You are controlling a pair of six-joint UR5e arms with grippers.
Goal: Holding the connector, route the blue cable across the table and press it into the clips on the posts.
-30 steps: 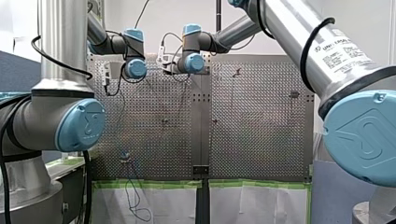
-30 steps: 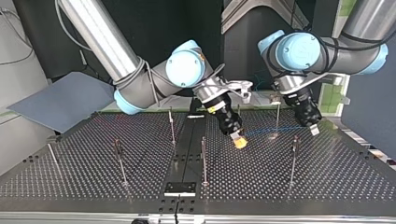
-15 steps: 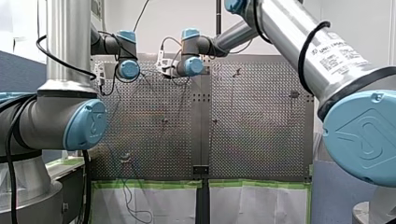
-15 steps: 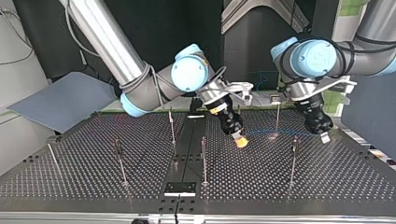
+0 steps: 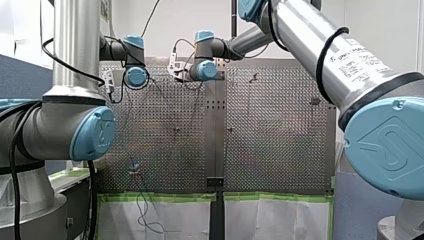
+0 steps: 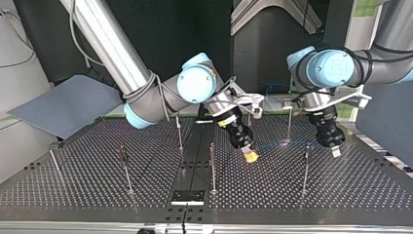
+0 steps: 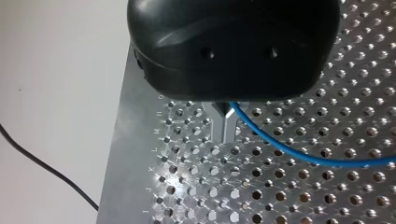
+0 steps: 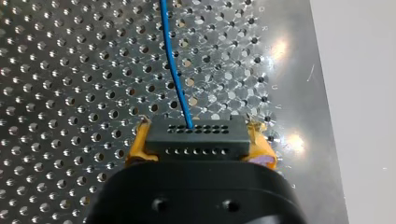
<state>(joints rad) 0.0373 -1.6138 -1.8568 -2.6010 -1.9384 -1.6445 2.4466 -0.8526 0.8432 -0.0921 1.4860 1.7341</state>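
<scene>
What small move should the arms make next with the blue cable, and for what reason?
Probably my left gripper, its metal fingers shut on the thin blue cable, should carry it to the clip atop the thin metal post beside it in the top view. My right gripper, with yellow pads, holds the black rectangular connector, and the cable between them seems outside any clip.

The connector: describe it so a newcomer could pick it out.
Over the perforated table in the right wrist view, find my right gripper and its yellow pads. The connector is the black block clamped between them, with rows of holes and the blue cable leaving it.
</scene>
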